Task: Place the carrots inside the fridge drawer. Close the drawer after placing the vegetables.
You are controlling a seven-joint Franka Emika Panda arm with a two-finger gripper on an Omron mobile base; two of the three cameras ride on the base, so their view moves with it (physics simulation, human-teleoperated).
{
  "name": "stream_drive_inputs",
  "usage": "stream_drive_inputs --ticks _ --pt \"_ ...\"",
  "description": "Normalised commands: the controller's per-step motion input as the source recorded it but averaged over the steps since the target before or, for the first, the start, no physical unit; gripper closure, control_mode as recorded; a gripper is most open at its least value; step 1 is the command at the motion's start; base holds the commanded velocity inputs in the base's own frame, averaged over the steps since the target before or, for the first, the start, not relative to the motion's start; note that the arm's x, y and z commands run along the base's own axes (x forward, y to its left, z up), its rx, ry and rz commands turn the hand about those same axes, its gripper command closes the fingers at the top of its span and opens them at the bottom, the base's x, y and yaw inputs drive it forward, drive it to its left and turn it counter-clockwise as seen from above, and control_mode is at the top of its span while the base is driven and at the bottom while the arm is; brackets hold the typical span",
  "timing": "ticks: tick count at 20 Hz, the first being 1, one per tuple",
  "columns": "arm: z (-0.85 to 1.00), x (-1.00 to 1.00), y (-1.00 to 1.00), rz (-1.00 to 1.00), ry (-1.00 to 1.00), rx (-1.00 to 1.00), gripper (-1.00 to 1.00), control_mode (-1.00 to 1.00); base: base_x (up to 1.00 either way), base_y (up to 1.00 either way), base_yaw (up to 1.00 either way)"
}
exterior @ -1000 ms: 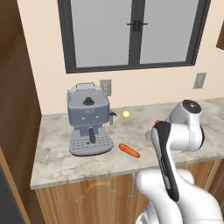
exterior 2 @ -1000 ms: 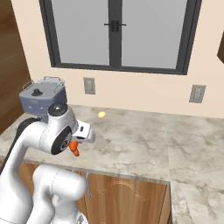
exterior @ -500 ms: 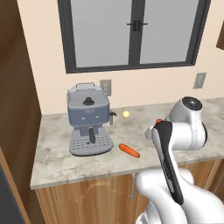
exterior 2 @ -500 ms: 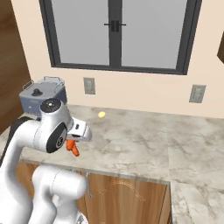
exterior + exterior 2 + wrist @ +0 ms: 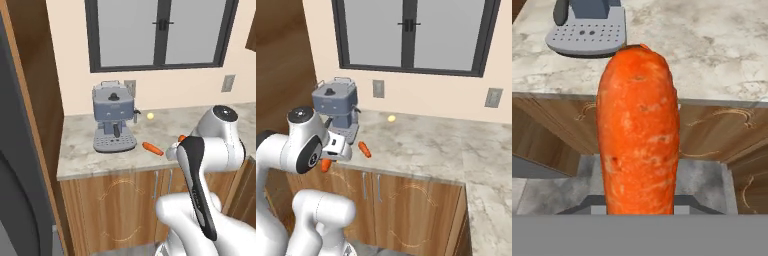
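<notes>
The gripper (image 5: 331, 159) is clamping one bright orange, blunt-ended carrot (image 5: 639, 132) out past the counter (image 5: 426, 145) edge, over the wood cabinet fronts. A second carrot (image 5: 152, 148) is lying on the marble beside the coffee machine (image 5: 114, 122).

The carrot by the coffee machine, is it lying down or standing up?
Lying down. The carrot rests flat on the counter, right of the coffee machine.

Coffee machine (image 5: 114, 120) at counter's (image 5: 80, 155) left.

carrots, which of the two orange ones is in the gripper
The orange tapered carrot filling the hand view, off the counter edge; the other carrot lies on the marble counter.
</notes>
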Motion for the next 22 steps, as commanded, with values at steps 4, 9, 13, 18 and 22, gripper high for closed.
stream_drive_inputs --ticks 4,9,13,18,22 --pt "0.00 0.00 0.00 0.00 0.00 0.00 1.00 1.00 -1.00 0.44 0.17" --pt "0.00 0.00 0.00 0.00 0.00 0.00 1.00 1.00 -1.00 0.35 0.22" --pt "0.00 0.00 0.00 0.00 0.00 0.00 1.00 1.00 -1.00 0.62 0.31" --pt "0.00 0.00 0.00 0.00 0.00 0.00 1.00 1.00 -0.99 0.93 0.34" --pt "0.00 0.00 0.00 0.00 0.00 0.00 1.00 1.00 -0.58 1.00 0.26"
